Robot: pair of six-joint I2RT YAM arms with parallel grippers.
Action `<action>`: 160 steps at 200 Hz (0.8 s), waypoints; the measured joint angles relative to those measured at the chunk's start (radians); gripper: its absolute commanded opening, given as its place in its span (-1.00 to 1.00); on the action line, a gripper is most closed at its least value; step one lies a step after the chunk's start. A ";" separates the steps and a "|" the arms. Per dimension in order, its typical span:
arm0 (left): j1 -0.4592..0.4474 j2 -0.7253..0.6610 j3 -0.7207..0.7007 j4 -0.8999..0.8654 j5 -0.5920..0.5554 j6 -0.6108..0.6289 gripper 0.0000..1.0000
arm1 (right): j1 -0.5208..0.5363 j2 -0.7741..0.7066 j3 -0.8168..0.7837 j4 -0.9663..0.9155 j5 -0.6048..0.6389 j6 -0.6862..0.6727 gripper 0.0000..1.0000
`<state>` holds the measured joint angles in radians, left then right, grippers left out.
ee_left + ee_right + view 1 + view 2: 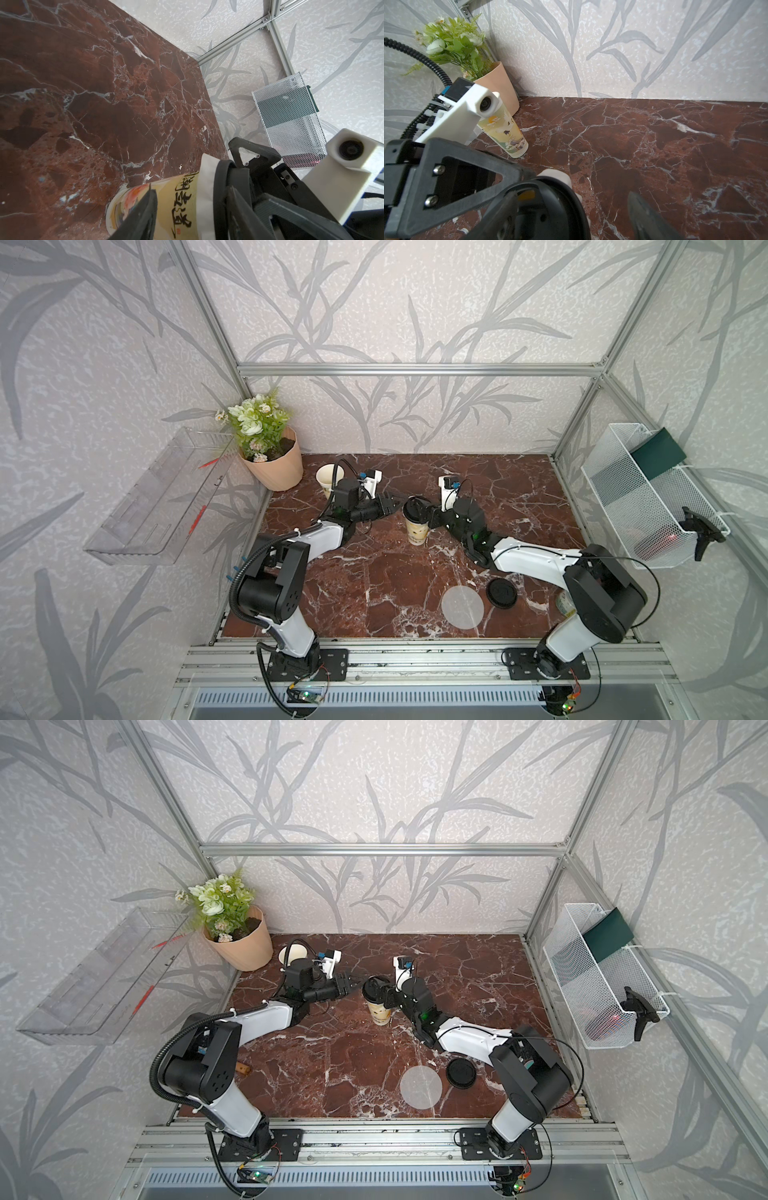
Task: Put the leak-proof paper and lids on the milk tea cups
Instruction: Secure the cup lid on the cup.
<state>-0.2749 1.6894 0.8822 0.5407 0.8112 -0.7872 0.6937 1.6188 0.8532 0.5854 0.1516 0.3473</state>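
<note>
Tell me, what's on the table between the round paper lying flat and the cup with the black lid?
Nothing. In both top views only bare table lies between the round paper and the cup.

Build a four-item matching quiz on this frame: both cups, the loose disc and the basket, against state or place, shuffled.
Things:
1. middle cup
2. back cup
3. loose paper disc
4. wire basket

States or places:
a. hangs off to the side, not on the table
b. mouth open, nothing on it
c. black lid on top
d. lies flat on the table near its front edge

Pairs: 1-c, 2-b, 3-d, 4-a
</note>
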 measured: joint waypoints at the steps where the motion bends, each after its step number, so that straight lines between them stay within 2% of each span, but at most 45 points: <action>1: 0.000 0.000 -0.001 0.002 0.000 -0.001 0.08 | 0.000 0.000 0.000 0.000 0.000 0.000 0.65; 160: -0.021 0.005 -0.031 0.005 -0.054 0.035 -0.03 | 0.000 0.018 -0.008 0.038 0.017 0.032 0.63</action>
<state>-0.2958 1.6947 0.8513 0.5461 0.7570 -0.7521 0.6937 1.6371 0.8452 0.6231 0.1684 0.3790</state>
